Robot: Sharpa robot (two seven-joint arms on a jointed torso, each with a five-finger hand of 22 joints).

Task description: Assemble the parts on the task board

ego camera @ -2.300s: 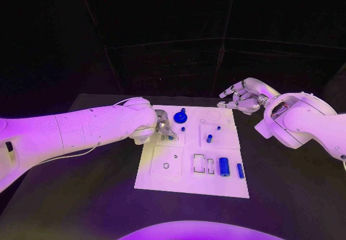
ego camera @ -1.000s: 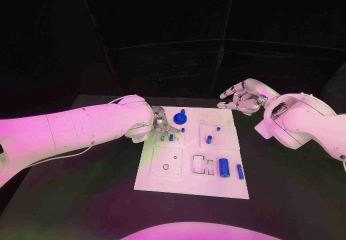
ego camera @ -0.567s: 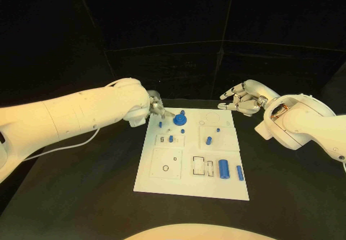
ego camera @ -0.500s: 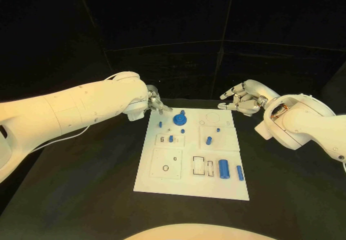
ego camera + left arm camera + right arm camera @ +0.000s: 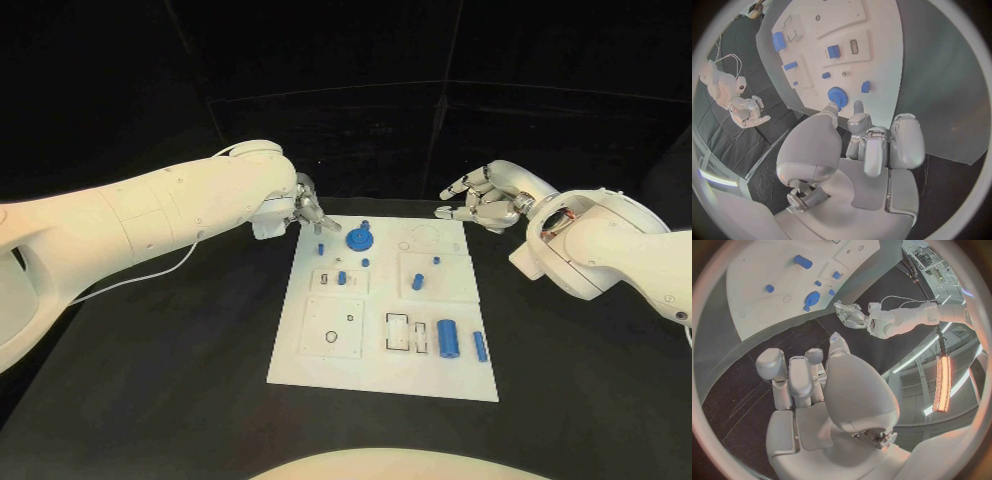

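White plastic task board [image 5: 378,345] lies flat on the black table [image 5: 173,380]. Head view: my left hand [image 5: 306,210] hovers just off the board's far left corner, fingers loosely apart, holding nothing; the blue round gear [image 5: 361,238] stands just beside its fingertips. My right hand [image 5: 488,198] hangs beyond the far right corner, fingers curled in on nothing. A blue cylinder [image 5: 449,334] and a slim blue bar [image 5: 480,344] lie loose near the board's near edge, well away from both hands.

Left wrist view: fingertips [image 5: 857,107] sit just short of the gear, not touching.

Right wrist view: hand idle, off the board.

I judge I'm between picks; next move calls for reaching to a loose part.
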